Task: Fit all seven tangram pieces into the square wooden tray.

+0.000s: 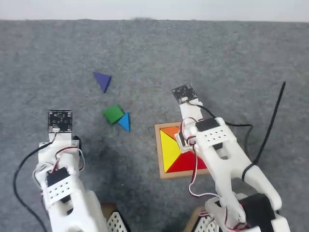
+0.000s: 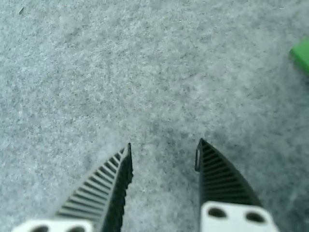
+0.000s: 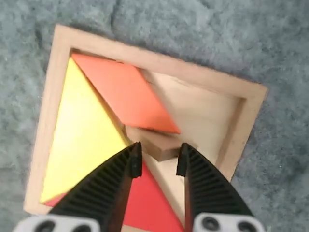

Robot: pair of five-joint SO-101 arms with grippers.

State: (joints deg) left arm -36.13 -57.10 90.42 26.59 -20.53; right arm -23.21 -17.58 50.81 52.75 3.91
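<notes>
The square wooden tray (image 3: 251, 113) lies under my right arm (image 1: 212, 145), right of centre on the table. A yellow triangle (image 3: 82, 135), an orange parallelogram (image 3: 125, 92) and a red triangle (image 3: 149, 203) lie in it. My right gripper (image 3: 159, 146) hangs over the tray's middle, its fingers closed on a corner of a brown piece (image 3: 161, 140) that rests tilted against the orange one. A dark blue triangle (image 1: 102, 80), a green square (image 1: 113, 114) and a light blue triangle (image 1: 125, 121) lie loose left of the tray. My left gripper (image 2: 164, 150) stands open over bare cloth.
Grey cloth (image 1: 231, 63) covers the whole table. The green square's corner (image 2: 301, 53) shows at the edge of the left wrist view. A black cable (image 1: 270, 125) runs right of the tray. The arms' bases (image 1: 116, 220) stand at the near edge.
</notes>
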